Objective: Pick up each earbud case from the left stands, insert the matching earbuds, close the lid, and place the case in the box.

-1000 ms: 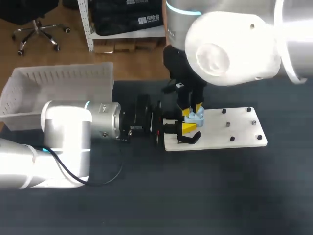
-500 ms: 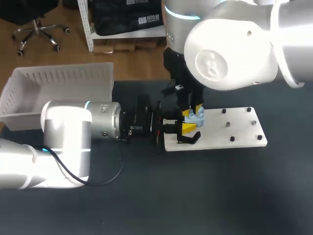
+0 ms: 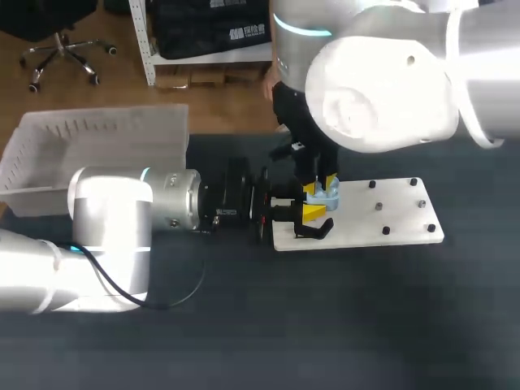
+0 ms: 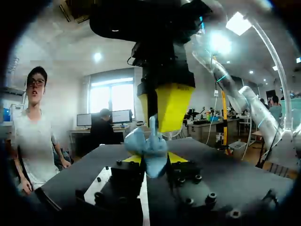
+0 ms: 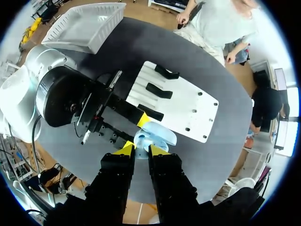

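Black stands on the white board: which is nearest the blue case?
The end stand, next to the case; the other two lie farther along the board.

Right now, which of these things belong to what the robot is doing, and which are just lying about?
In the job:
- light blue earbud case, held in the left gripper
- right gripper, directly over the case
- white box
- black stands, empty

Idle, as far as I can see:
- white board under the stands
- small black studs on it
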Motion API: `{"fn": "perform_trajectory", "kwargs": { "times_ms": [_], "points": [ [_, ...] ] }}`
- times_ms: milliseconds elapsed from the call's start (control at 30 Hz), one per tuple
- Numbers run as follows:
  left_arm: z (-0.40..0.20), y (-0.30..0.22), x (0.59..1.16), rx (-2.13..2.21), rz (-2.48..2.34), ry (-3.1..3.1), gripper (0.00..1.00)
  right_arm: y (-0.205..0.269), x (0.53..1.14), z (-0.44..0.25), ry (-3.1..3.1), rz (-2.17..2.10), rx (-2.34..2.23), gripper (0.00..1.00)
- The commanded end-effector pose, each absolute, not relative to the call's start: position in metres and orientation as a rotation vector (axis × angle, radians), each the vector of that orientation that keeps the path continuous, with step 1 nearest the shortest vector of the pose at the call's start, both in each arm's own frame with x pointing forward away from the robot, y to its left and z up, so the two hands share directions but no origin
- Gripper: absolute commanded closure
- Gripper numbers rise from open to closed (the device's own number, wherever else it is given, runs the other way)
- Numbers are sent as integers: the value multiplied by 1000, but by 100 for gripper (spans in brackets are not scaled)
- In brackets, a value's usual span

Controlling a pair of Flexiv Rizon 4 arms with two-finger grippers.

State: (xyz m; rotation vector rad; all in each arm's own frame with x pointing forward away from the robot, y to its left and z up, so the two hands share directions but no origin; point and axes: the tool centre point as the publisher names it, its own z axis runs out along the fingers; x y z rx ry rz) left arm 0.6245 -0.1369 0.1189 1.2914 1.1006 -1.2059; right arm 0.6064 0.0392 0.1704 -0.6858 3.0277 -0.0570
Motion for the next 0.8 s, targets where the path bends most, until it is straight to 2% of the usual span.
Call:
{"fn": "perform_trajectory", "kwargs": {
  "times_ms": [33,800],
  "points": [
    [118,-137,624,1287,-1202,1098,100,40,607,169,3023,-61,-679,100],
    [118,-137,624,1287,-1202,1098,100,41,609,163,3020,-82,-704,100]
  ]
}}
